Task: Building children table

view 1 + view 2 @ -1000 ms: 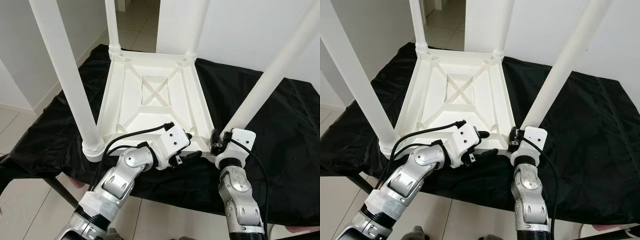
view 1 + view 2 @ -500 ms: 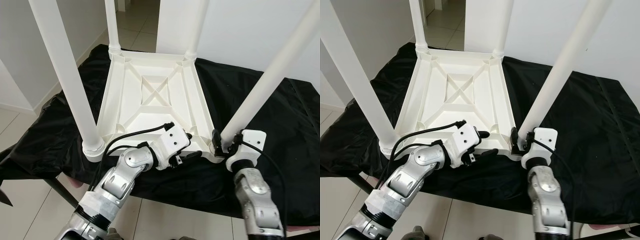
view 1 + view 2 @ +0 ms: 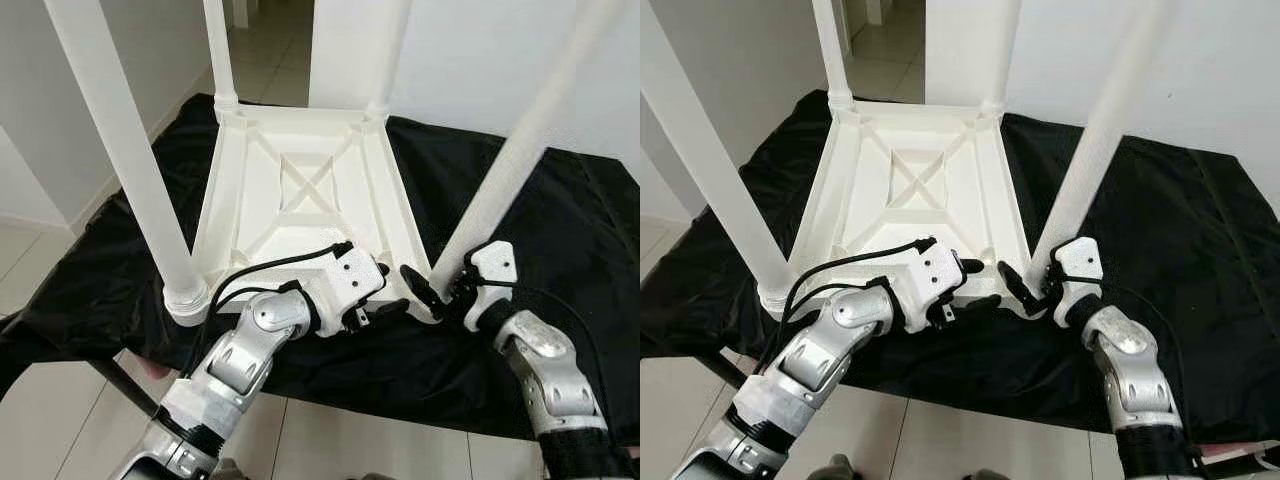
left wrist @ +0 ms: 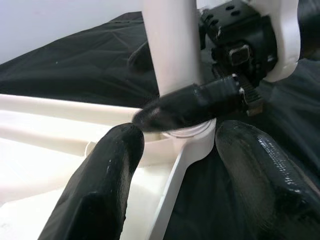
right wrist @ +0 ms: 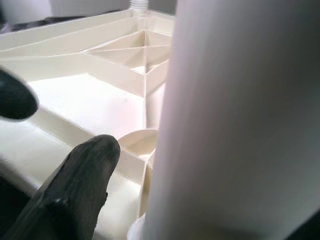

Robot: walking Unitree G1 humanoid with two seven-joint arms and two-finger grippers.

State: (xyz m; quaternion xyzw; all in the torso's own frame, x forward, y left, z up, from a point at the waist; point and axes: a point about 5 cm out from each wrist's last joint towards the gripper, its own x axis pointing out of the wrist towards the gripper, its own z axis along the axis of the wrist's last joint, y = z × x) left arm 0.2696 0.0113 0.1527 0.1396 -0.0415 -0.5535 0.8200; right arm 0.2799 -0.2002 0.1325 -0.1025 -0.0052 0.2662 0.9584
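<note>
A white plastic table (image 3: 305,200) lies upside down on the bench (image 3: 560,230), which is draped in black cloth, its ribbed underside facing up with a cross brace in the middle. Four white legs rise from its corners; two stand at the far corners and two at the near edge of the bench, close to the robot. The left pincer (image 3: 385,300) sits at the table's near rim, between the two near legs and closer to the right one, with its fingers (image 4: 107,185) apart and straddling the rim; from its wrist one finger lies over the white inner side and the other over the black cloth outside, and I cannot tell whether they are actually pressing the plastic. The right pincer (image 3: 432,292) is at the foot of the near right leg (image 3: 500,175), just where it meets its socket at the table's corner. One of its black fingers (image 3: 420,288) reaches in on the inner side of the leg, toward the left pincer, and the leg stands between the two fingers, though whether they are pressed tight on it I cannot tell. The near left leg (image 3: 120,160) stands at the other near corner, well apart from both pincers.
</note>
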